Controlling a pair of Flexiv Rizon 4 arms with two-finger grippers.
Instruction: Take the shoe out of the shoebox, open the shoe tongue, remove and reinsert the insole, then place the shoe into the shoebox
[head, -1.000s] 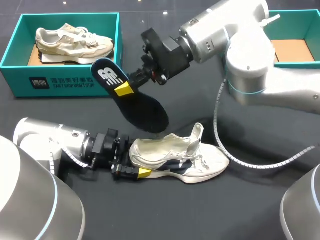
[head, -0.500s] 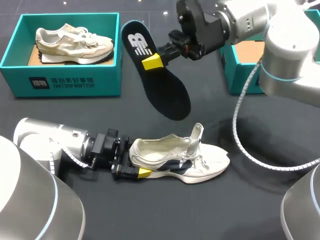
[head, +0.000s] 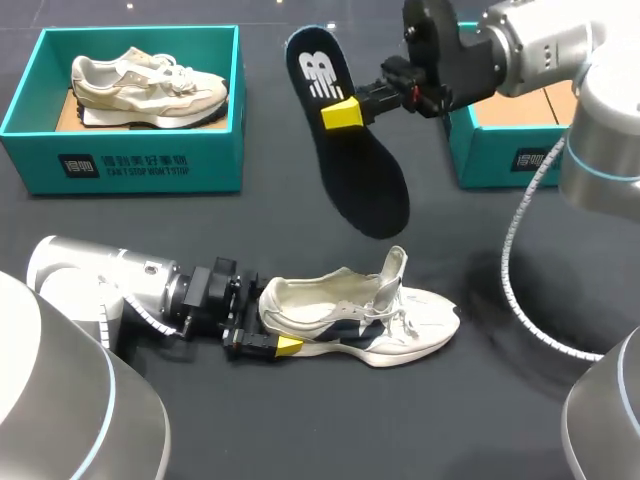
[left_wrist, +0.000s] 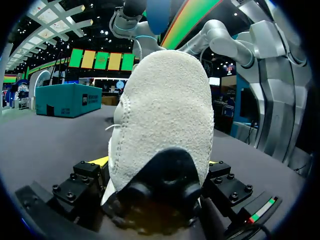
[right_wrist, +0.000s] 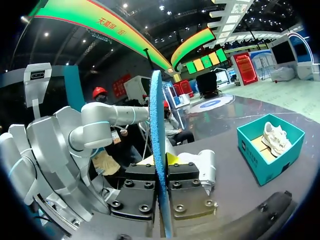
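Note:
A white shoe (head: 370, 315) stands upright on the dark table, tongue pulled up. My left gripper (head: 265, 330) is shut on its heel, one finger on each side. In the left wrist view the heel (left_wrist: 165, 110) fills the gap between the fingers of the left gripper (left_wrist: 157, 165). My right gripper (head: 345, 112) holds a dark blue insole (head: 355, 170) in the air, well above the shoe and between the two boxes. Its yellow tips pinch the insole near the heel end. The right wrist view shows the insole (right_wrist: 156, 130) edge-on, clamped in the right gripper (right_wrist: 162, 162).
A teal shoebox (head: 120, 160) at the back left holds a second, beige shoe (head: 145, 85). Another teal shoebox (head: 510, 150) stands at the back right, partly behind my right arm. A grey cable hangs from the right arm over the table.
My right arm has carried the insole up and to the right, away from the shoe. The left arm and the shoe have stayed put.

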